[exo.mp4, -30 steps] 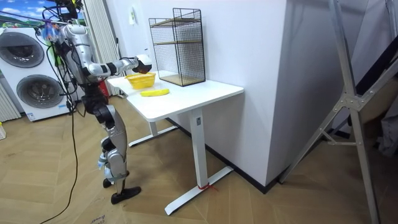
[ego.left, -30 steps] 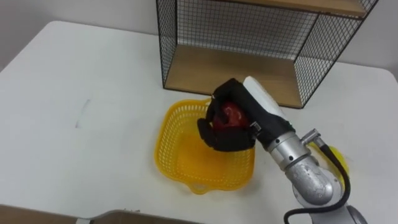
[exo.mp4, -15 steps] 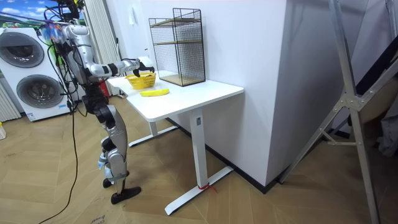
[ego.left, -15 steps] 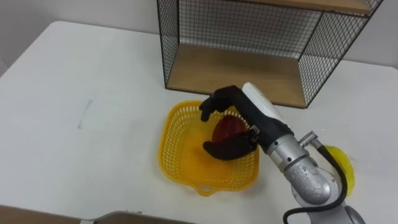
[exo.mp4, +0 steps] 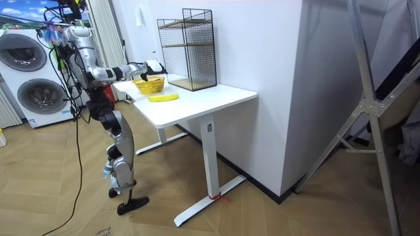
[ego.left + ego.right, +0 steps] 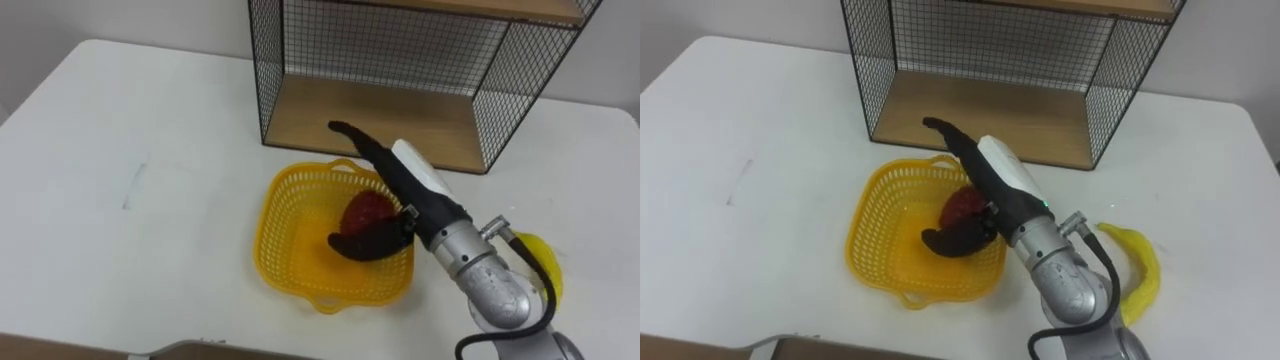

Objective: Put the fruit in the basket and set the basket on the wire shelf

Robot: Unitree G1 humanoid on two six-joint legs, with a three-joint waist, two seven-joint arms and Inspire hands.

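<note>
The yellow plastic basket (image 6: 290, 235) stands on the white table (image 6: 150, 150), just in front of the wire shelf (image 6: 400, 110). A red apple (image 6: 365, 210) lies inside it, toward its right side. My right hand (image 6: 408, 188) reaches over the basket's right rim and is open. Its fingers stretch straight toward the shelf above the apple, and its thumb lies in front of the apple. A yellow banana (image 6: 545, 268) lies on the table to the right of my forearm. In the room view I stand at the table's end (image 5: 197, 105) with this arm out over the basket (image 5: 148, 84).
The wire shelf (image 6: 980, 100) has a wooden bottom board and a mesh back and sides, with its front open toward me. Bare table lies to the left of the basket. Washing machines (image 5: 29, 78) stand behind me in the room view.
My right hand has opened from a curled grip on the apple to straight fingers. The apple has come down from above the basket and now lies in it.
</note>
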